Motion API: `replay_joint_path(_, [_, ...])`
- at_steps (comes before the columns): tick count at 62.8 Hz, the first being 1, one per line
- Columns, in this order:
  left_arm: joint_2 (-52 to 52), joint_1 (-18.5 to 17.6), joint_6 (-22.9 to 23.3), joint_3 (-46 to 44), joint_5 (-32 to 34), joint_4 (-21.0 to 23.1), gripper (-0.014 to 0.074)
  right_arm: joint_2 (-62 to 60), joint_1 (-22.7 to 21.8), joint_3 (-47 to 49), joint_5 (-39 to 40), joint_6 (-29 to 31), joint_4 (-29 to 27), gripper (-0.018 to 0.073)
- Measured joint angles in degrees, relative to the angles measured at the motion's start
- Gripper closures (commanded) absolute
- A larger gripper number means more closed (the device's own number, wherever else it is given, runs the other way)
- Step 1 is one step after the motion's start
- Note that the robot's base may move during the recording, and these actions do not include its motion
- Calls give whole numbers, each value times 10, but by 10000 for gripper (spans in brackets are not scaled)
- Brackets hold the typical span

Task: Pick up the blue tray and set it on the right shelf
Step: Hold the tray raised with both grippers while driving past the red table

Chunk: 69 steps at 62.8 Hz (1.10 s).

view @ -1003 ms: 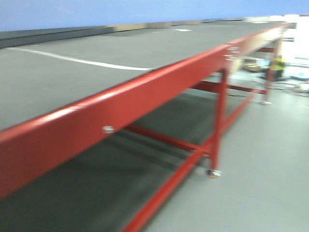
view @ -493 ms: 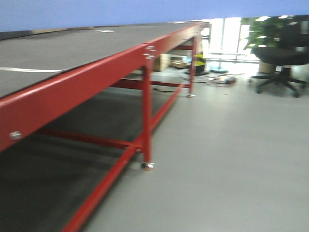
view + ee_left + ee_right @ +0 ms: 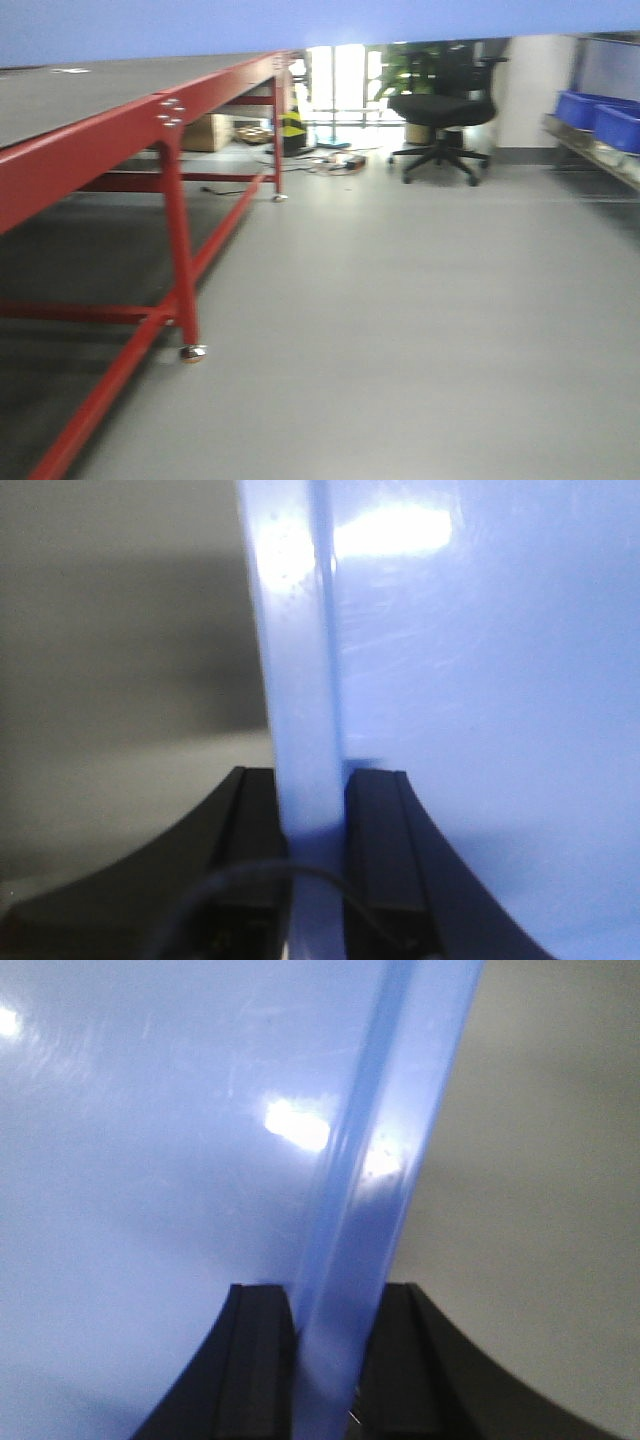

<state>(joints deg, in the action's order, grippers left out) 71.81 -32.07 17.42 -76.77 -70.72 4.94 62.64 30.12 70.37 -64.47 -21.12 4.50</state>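
Observation:
The blue tray [image 3: 250, 25], glossy light periwinkle, fills the top strip of the front view. In the left wrist view my left gripper [image 3: 315, 810] is shut on the tray's left rim [image 3: 300, 680], one black finger on each side. In the right wrist view my right gripper [image 3: 335, 1320] is shut on the tray's right rim [image 3: 380, 1160] in the same way. The tray is held up off the floor between both arms. The right shelf [image 3: 600, 150], a steel rack, shows at the far right edge of the front view.
A long red-framed table [image 3: 120, 130] with a grey top runs along the left. A black office chair [image 3: 440, 110] stands at the back centre. Deep blue bins [image 3: 600, 108] sit on the right rack. Grey floor [image 3: 400, 320] lies ahead.
The front view has swung to the right: the red table has slid left, and the chair, then the rack with blue bins, have come into sight.

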Motion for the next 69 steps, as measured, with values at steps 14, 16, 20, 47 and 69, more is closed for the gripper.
replay_joint_path(14, [0, 0, 0, 0, 0, 1, 644, -1, 0, 0, -1, 0, 0, 504])
replay_joint_path(16, [0, 0, 0, 0, 0, 1, 644, -1, 0, 0, -1, 0, 0, 504])
replay_joint_path(20, [0, 0, 0, 0, 0, 1, 644, -1, 0, 0, -1, 0, 0, 504])
replay_joint_path(47, [0, 0, 0, 0, 0, 1, 644, -1, 0, 0, -1, 0, 0, 504])
replay_joint_path(69, [0, 0, 0, 0, -1, 1, 644, -1, 0, 0, -1, 0, 0, 504])
